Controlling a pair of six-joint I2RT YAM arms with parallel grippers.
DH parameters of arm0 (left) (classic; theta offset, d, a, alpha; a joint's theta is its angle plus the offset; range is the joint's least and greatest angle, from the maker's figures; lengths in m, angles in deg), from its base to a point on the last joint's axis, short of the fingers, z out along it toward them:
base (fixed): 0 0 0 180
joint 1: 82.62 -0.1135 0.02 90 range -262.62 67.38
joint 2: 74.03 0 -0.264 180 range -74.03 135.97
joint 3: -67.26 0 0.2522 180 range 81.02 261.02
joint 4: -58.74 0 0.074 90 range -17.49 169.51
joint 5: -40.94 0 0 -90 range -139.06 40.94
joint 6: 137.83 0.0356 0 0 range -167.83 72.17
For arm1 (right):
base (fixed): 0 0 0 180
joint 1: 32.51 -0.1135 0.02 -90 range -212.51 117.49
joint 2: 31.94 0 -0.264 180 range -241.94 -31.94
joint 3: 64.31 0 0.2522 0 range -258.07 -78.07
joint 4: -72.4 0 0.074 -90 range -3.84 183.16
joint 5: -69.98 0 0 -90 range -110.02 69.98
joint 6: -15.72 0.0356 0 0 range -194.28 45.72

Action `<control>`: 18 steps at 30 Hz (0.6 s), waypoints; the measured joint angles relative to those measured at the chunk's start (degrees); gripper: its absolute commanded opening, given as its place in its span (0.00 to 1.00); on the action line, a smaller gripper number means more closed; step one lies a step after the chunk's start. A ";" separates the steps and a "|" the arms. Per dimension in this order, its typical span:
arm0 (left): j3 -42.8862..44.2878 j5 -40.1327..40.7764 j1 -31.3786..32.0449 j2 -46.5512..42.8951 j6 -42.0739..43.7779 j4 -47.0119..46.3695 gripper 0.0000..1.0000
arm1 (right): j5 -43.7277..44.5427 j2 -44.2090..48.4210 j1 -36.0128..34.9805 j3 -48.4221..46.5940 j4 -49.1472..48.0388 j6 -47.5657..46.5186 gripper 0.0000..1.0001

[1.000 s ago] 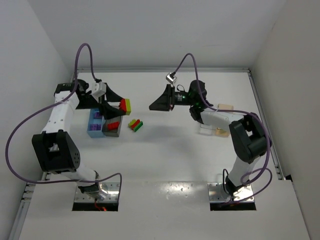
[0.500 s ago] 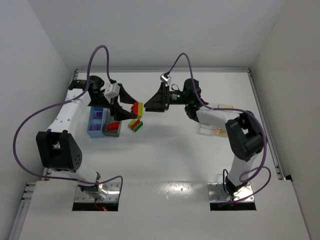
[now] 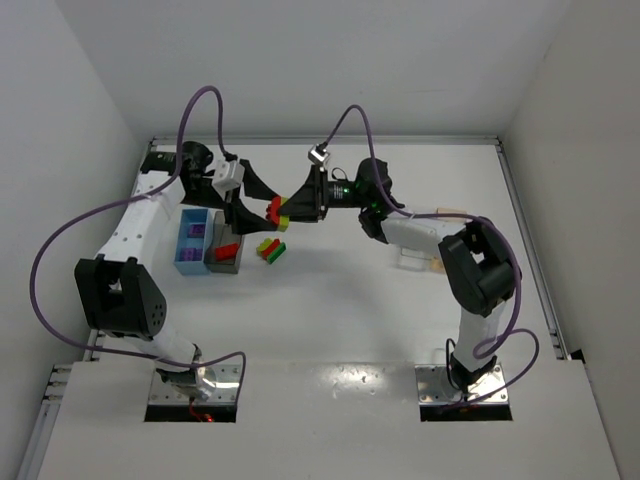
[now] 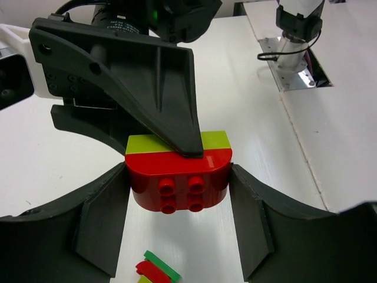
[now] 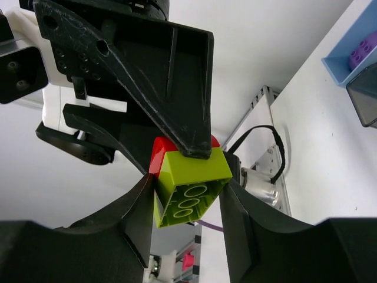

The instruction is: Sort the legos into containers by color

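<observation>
Our left gripper [image 4: 179, 197] is clamped on a red brick [image 4: 177, 174], with 1 finger pressed to each end of it and its 4 studs facing the wrist camera. A yellow-green brick [image 4: 217, 140] is stuck flat against the far face of the red brick. Our right gripper [image 5: 187, 206] is closed on that yellow-green brick, its 2 fingers touching opposite sides, and 1 of them shows in the left wrist view as a dark blade lying across the brick's top. In the overhead view the 2 grippers meet tip to tip above the far part of the white table [image 3: 350, 320], left of centre, with the joined pair held in the air between them. Just near of the pair, a small cluster of loose bricks [image 3: 270, 249] in green, red and yellow-green lies on the table. To the left of that cluster stands a dark grey bin [image 3: 222, 267] with a second red brick [image 3: 228, 250] inside, and touching its left side is a light blue bin [image 3: 181, 266] holding two purple bricks [image 3: 196, 232]. Well to the right, partly behind our right arm, we see a clear bin [image 3: 410, 262]; we cannot tell what is in it.
</observation>
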 measured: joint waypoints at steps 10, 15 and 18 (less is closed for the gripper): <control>0.00 -1.29 -2.12 0.09 0.20 0.04 0.27 | 2.69 0.26 0.04 1.01 -2.32 1.46 0.00; 0.00 -3.34 -3.23 1.79 0.70 0.57 0.26 | 5.60 1.57 0.33 3.17 -2.82 1.90 0.00; 0.00 -3.87 -3.37 3.17 0.83 1.03 0.26 | 6.23 2.03 1.07 4.57 -2.80 1.97 0.00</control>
